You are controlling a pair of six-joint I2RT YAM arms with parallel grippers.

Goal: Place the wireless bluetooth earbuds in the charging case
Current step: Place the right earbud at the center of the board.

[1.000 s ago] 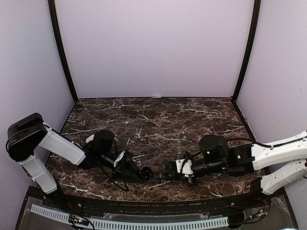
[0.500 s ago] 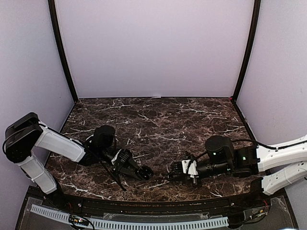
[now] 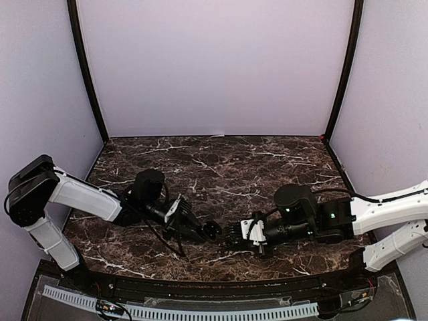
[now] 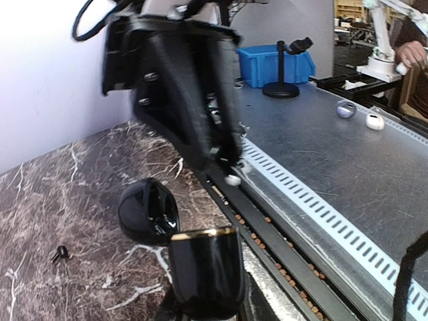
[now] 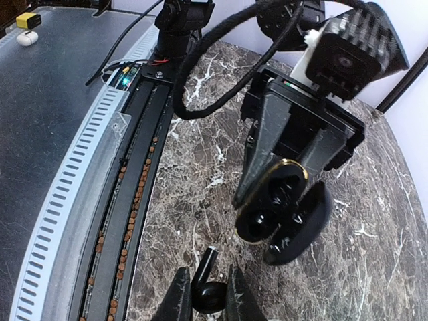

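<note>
Dark brown marble-pattern tabletop (image 3: 221, 160), with left arm (image 3: 80, 197) and right arm (image 3: 388, 214) reaching in low and meeting near front-centre. One glossy black charging case (image 4: 204, 274): rounded body, thin gold rim round the mouth, hinged lid (image 4: 147, 212) swung fully open to one side. The left tool (image 3: 202, 231) is clamped on its body and holds it up with the mouth turned toward the right tool (image 5: 207, 299). Interior too dark to tell if anything sits in the wells. The right tool is pinched together on one black earbud (image 5: 208, 289): glossy bulb head between the fingers, short stem sticking out toward the case. It sits just short of the mouth, not touching. One more small black stemmed piece (image 4: 60, 253), looks like a second earbud, lies loose on the tabletop, apart from the case on its left in the left wrist view. Count: two arms, two tools both gripping, one case, two black buds in view (one gripped, one loose).
</note>
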